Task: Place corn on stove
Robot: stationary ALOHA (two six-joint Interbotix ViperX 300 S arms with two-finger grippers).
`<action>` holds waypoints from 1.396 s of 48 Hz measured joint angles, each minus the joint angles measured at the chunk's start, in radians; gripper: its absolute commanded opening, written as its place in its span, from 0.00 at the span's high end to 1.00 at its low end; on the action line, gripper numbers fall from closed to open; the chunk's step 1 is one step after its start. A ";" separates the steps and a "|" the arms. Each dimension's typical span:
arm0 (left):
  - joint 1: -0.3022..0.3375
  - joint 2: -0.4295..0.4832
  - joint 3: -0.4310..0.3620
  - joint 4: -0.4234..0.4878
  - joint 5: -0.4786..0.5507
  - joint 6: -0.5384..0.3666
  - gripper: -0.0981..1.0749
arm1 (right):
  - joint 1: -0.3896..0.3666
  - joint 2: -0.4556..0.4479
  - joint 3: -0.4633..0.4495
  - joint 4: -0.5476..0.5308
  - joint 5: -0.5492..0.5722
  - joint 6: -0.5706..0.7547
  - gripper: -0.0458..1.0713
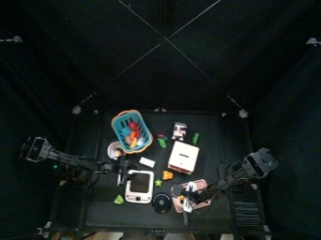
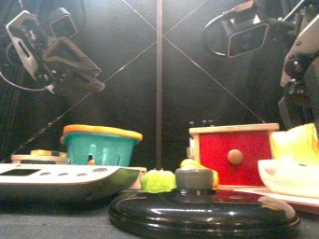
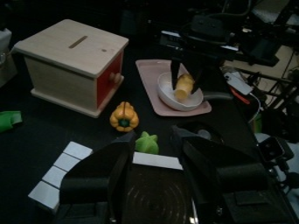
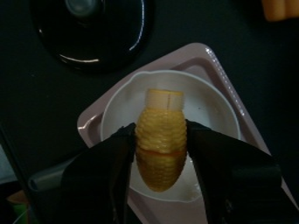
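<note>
The corn point(image 4: 162, 140) is a yellow cob standing in a white bowl point(image 4: 114, 114) on a pink tray point(image 4: 219, 77). My right gripper point(image 4: 162, 162) is shut on the corn, one jaw against each side. The front view shows the corn point(image 2: 297, 145) rising out of the bowl point(image 2: 292, 175) at the right. The left wrist view shows the corn point(image 3: 184, 86) held by the right gripper point(image 3: 184, 74). The white stove point(image 1: 141, 186) lies at the table's front left, low at the left in the front view point(image 2: 62, 177). My left gripper point(image 3: 152, 162) is open and empty, beside the stove.
A black round lid point(image 2: 200, 205) lies at the front middle. A tan-and-white box with a red face point(image 2: 233, 149) stands behind it. A teal basket point(image 2: 100, 145) stands at the back left. A yellow pepper point(image 3: 124, 114) and a green piece point(image 3: 147, 142) lie between box and stove.
</note>
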 measured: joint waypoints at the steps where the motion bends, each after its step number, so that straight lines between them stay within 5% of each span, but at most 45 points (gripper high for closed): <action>1: -0.002 -0.002 0.002 0.000 0.002 0.000 0.25 | -0.002 -0.006 0.000 -0.003 -0.002 0.002 0.42; 16: -0.002 -0.123 0.057 0.009 0.017 0.003 0.25 | -0.095 -0.031 -0.106 -0.080 -0.095 0.005 0.42; 26: -0.005 -0.241 0.152 -0.005 0.048 -0.002 0.25 | -0.216 0.058 -0.195 -0.077 -0.258 0.011 0.42; 51: -0.061 -0.285 0.210 -0.049 0.067 -0.002 0.25 | -0.328 0.287 -0.359 0.227 -0.578 0.008 0.42; 67: -0.087 -0.285 0.210 -0.060 0.069 -0.002 0.25 | -0.399 0.288 -0.334 0.344 -0.657 0.006 0.42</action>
